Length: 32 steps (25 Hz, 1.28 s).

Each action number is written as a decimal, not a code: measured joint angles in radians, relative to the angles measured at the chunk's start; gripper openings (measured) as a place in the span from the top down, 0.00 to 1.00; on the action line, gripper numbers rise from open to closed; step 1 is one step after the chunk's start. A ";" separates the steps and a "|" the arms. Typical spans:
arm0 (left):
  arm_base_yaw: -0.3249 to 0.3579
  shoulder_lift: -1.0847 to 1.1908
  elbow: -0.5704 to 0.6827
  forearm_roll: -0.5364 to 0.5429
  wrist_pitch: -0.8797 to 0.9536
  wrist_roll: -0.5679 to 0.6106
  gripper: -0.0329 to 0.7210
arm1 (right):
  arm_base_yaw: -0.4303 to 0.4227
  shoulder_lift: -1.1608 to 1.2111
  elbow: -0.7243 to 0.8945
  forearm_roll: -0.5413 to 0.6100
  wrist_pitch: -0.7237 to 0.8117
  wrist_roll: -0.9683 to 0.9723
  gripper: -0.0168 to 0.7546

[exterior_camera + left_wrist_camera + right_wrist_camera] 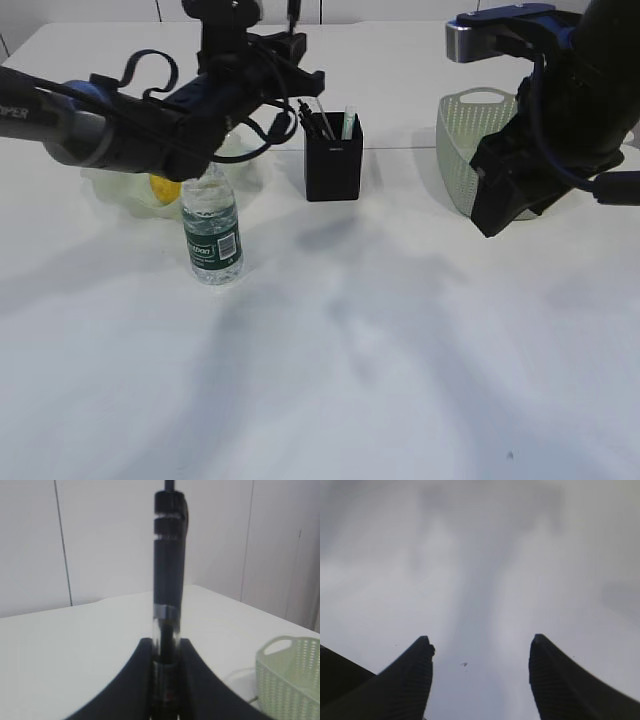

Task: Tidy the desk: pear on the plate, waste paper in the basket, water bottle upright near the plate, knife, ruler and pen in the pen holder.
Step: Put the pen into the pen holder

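Observation:
My left gripper (167, 647) is shut on a dark pen (169, 555) that sticks out past its fingertips. In the exterior view this gripper (292, 42) holds the pen (293, 12) high, up and to the left of the black pen holder (333, 165). Dark items and a clear strip that looks like the ruler (348, 122) stand in the holder; I cannot pick out the knife. The water bottle (212, 230) stands upright by the pale-green plate (110, 188), which holds the pear (164, 187). My right gripper (480, 647) is open over bare table, in front of the basket (462, 140). The waste paper is hidden.
The left arm's cables (150, 70) loop above the plate and bottle. The right arm (560, 110) covers the basket's right half. The basket (290, 680) also shows low on the right in the left wrist view. The white table (380, 350) runs forward to the near edge.

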 joint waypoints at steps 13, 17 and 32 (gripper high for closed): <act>0.083 0.017 0.000 0.324 0.003 -0.228 0.87 | 0.000 0.002 0.000 0.000 0.000 0.003 0.39; 0.087 0.021 0.000 0.337 -0.029 -0.248 0.87 | 0.000 0.004 0.000 0.000 0.000 0.003 0.39; 0.089 0.035 -0.162 0.393 0.036 -0.279 0.87 | 0.000 0.004 0.000 0.000 0.000 0.005 0.39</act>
